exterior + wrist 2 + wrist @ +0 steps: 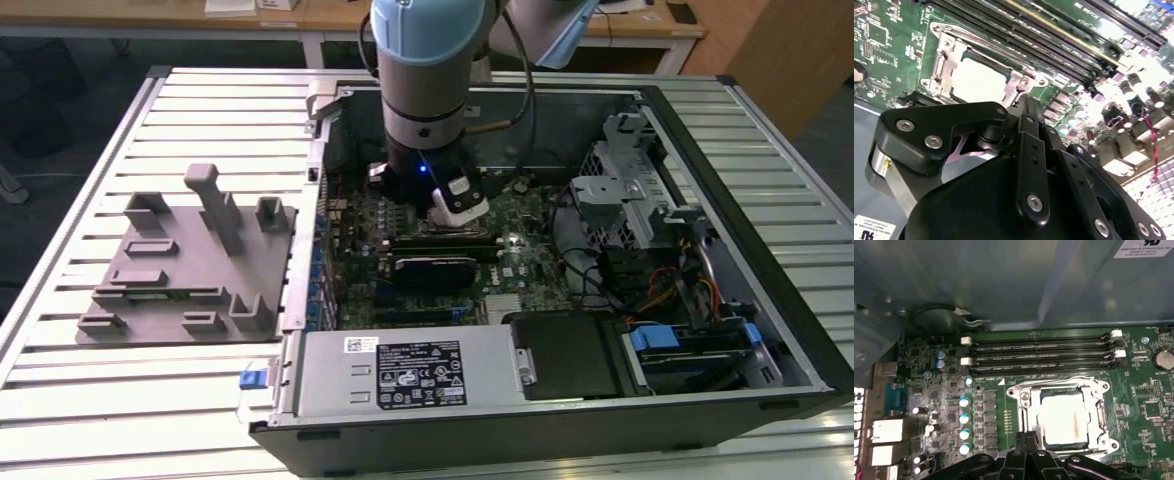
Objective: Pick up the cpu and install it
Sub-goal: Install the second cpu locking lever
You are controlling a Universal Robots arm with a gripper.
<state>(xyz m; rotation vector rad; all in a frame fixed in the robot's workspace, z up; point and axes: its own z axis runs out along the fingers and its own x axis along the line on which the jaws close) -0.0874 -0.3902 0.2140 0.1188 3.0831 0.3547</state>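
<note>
CPU [1064, 419]: silvery-white square plate, seated inside the metal socket frame [1024, 412] on the green motherboard [1149, 407]; seen in both wrist views, also at [976, 80]. Its top surface is washed out by glare; a faint tan streak shows on it in the first wrist view.
CPU edges: near edge cut off by the pincer linkage in the second wrist view; rim colour hard to make out.
Pincer [1026, 437]: black fingers pressed together at the tips, holding nothing, positioned just beside the near edge of the socket frame. Whether the tips touch the frame cannot be told.
Pincer body [1004, 170]: black linkage with silver screws covers much of the second wrist view and hides the board beneath it.
Arm [424, 110]: reaches down into the open computer case [747, 400]; in the exterior view it hides the socket area.
Memory slots [1039, 357]: long black rows just beyond the socket, parallel to one another.
Capacitors [964, 417]: a row of round silver-blue tops beside the socket.
Grey tray [187, 270]: moulded fixture on the slatted worktop [80, 410], at the exterior view's left, well apart from the pincer.
Drive bay region: cables and blue clips at the exterior view's right, detail indistinct.
</note>
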